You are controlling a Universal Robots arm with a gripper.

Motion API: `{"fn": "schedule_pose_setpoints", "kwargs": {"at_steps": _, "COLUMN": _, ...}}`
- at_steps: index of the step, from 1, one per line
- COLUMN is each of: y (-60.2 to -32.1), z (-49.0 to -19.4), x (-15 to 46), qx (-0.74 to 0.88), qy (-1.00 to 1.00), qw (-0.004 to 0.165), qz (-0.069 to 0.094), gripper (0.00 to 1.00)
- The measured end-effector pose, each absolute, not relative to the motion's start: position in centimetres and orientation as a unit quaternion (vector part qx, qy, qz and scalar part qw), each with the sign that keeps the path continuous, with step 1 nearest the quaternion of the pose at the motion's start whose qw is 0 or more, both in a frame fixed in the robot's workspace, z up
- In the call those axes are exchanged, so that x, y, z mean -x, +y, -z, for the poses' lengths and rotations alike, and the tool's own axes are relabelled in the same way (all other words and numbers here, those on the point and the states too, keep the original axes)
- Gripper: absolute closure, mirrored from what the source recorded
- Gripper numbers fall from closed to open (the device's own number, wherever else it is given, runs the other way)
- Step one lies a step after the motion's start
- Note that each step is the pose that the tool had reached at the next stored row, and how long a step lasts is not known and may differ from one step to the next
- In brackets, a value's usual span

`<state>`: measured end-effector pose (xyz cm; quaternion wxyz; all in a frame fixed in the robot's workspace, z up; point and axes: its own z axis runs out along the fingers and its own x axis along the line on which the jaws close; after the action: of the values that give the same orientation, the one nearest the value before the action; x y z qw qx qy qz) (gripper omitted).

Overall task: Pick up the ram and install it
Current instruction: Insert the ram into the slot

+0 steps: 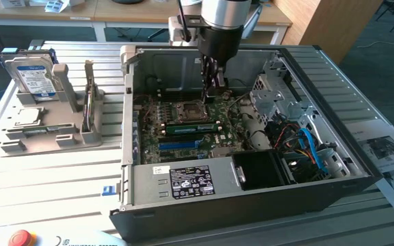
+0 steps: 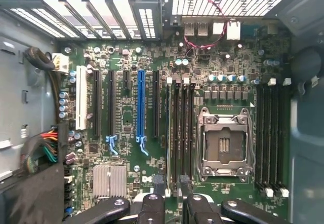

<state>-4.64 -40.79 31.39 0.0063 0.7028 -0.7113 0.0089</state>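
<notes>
Nearest in the exterior view, a red button [image 1: 20,238] sits at the counter [image 1: 46,169] edge, in front of the open computer case [image 1: 252,205]. Inside the case the power supply [image 1: 183,182] with its black label comes first, then the motherboard [image 1: 217,134]. The ram [image 1: 191,126] stands on edge in a slot there, just in front of the CPU socket [image 1: 186,109]. Above and behind it hangs the gripper [image 1: 208,96], clear of the ram. In the wrist view the gripper [image 2: 172,193] has its fingertips [image 2: 158,186] set apart with nothing pinched, the dark memory slots showing in the gap. Farther off, on the exterior view's left, a hard drive [image 1: 34,77] stands upright in a grey holder [image 1: 53,130]
</notes>
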Motion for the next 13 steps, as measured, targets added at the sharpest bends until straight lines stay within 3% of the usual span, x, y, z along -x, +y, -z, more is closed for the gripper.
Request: {"fn": "schedule_pose_setpoints", "kwargs": {"at_steps": 13, "y": -40.8, "z": -33.5, "x": 4.6, "qx": -0.703, "qy": -0.711, "qw": 0.007, "qz": -0.009, "gripper": 0.76}}
